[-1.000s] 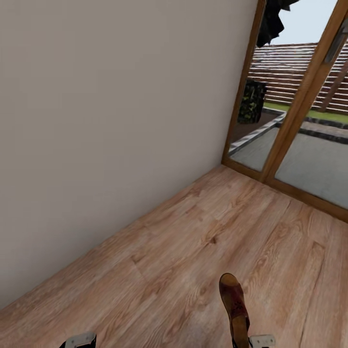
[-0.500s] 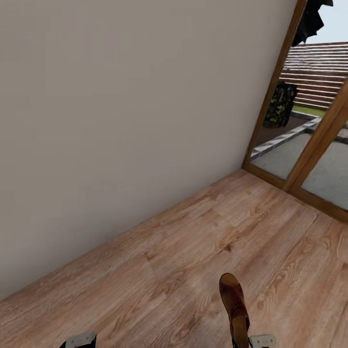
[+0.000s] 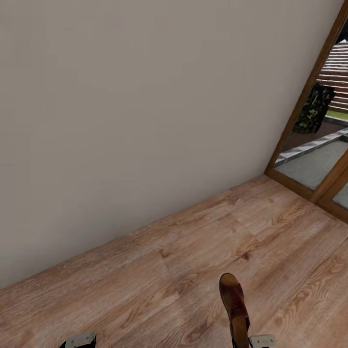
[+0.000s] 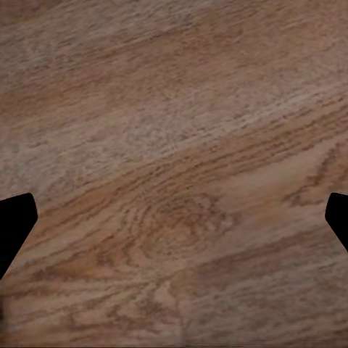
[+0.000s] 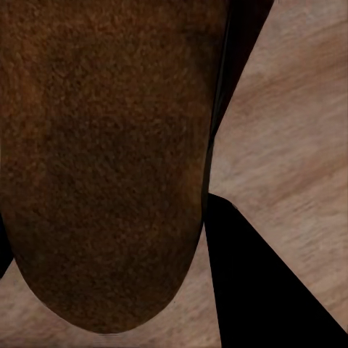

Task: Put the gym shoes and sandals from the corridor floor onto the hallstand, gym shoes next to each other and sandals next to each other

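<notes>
The right gripper carries one sandal, its fingers closed on the heel end and the toe jutting forward above the corridor floor. The left gripper has its fingers spread wide over bare planks, holding nothing. Gripped so far from the toe, the sandal could pivot or slip loose if the base turns sharply beside the wall.

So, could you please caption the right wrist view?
Right gripper holding a brown sandal above the wood-plank floor.
</notes>
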### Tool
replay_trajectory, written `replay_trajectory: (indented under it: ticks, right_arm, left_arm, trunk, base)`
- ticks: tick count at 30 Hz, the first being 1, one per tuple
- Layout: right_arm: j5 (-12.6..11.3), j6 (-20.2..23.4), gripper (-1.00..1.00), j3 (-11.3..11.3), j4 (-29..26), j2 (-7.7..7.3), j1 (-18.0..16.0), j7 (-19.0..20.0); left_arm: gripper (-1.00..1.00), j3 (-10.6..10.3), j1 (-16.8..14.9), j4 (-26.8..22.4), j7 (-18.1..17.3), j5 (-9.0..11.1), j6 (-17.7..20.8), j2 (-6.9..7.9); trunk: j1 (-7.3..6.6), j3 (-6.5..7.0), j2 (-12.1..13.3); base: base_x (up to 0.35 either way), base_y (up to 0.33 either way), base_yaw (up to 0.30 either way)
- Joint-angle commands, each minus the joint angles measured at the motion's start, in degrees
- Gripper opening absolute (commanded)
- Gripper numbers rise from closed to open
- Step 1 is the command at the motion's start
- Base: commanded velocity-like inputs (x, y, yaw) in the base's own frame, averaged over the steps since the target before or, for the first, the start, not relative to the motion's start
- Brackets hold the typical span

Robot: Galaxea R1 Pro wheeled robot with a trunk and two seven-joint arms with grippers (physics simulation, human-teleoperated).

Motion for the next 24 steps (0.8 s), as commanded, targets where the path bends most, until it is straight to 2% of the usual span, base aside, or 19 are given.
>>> replay_trajectory:
  ticks: [1,18,24]
  right_arm:
    - [0.13,-0.14,-1.00,-0.08,0.02,-0.01,-0.01,-0.01]
    - [0.13,-0.14,-1.00,-0.08,0.04,0.00,0.01,-0.01]
    - [0.13,-0.14,-1.00,-0.08,0.08,0.01,0.01,-0.01]
  left_arm:
    - [1.00,-0.14,-0.04,0.05,0.12,0.19,-0.16,0.00]
    - [1.00,-0.16,-0.05,0.05,0.12,0.11,-0.19,0.00]
    - [1.00,-0.17,-0.06,0.05,0.12,0.11,-0.18,0.00]
  trunk:
    - [-0.01,-0.04,-0.02]
    - [-0.01,-0.04,-0.02]
    - [-0.01,-0.04,-0.02]
  base:
    - [0.000,0.000,0.279]
    - [0.000,0.000,0.279]
    - [0.134,-0.085,0.278]
